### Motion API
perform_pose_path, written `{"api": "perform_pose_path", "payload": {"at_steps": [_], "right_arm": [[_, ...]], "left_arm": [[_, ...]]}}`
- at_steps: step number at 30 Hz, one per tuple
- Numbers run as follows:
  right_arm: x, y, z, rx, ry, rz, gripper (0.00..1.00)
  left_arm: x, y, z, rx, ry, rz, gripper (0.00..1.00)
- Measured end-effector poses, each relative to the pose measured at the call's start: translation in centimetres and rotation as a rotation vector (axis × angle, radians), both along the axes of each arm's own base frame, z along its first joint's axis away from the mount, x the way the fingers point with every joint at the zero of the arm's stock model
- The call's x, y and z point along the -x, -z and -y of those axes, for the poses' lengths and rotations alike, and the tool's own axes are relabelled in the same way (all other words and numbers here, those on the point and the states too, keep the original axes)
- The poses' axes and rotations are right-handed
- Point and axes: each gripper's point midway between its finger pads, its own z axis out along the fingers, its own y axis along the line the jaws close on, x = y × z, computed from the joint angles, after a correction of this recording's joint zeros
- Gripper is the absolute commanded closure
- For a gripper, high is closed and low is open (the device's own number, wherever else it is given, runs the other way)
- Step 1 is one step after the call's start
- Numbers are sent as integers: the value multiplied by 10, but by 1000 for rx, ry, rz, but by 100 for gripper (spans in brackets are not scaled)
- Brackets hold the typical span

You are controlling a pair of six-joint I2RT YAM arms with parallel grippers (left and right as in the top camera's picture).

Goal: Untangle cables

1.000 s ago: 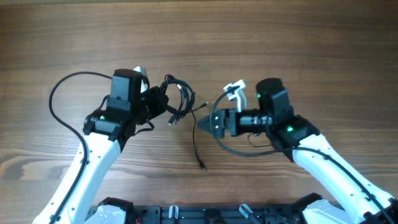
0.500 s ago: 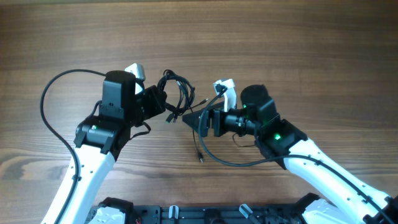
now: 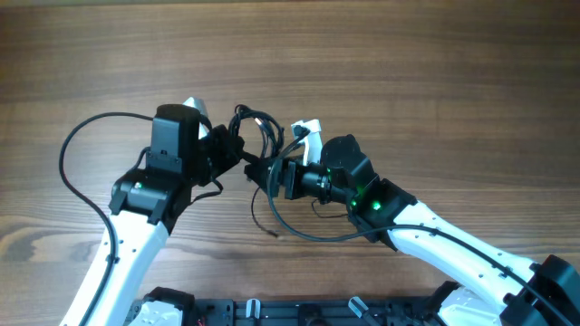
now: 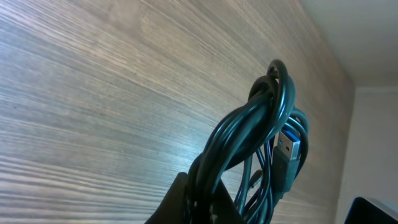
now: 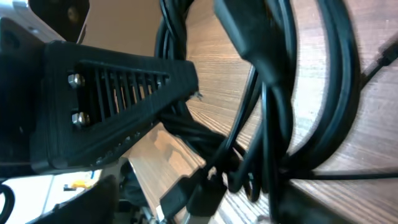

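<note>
Inwards, left gripper [image 3: 239, 158] clamping cables [image 3: 262, 132], right gripper [image 3: 264, 171] reaching opposite

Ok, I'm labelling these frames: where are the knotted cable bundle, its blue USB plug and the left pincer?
cable bundle [image 3: 265, 134], overhead view, on the strands of the knot's loops.
blue USB plug [image 4: 286, 147], left wrist view, on its blue insert.
left pincer [image 3: 234, 156], overhead view, on the tip clamped on the bundle.

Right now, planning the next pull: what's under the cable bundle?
Through the cable bundle only wooden table shows; the left gripper, shut on it, covers its lower part.
</note>
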Motion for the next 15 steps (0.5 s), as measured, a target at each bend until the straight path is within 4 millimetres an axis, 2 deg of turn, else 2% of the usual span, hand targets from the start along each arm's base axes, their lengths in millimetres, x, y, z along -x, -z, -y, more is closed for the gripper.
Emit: {"api": "perform_pose_path", "payload": {"at_steps": [2, 4, 5, 9, 12, 15], "right_arm": [[0, 2, 1, 0, 9, -24, 52], [1, 3, 1, 0, 12, -35, 62], [1, 3, 1, -3, 14, -40, 63], [1, 4, 1, -8, 25, -68, 85], [1, 3, 0, -31, 32, -100, 94], [5, -2, -3, -73, 3, -120, 96]], "left_arm": [[1, 0, 4, 10, -1, -5, 96], [1, -1, 5, 18, -4, -5, 96], [0, -2, 6, 27, -13, -7, 96], [0, -3, 5, 70, -72, -37, 96], [-1, -3, 4, 78, -94, -45, 96], [-1, -6, 3, 84, -104, -43, 96]]}}
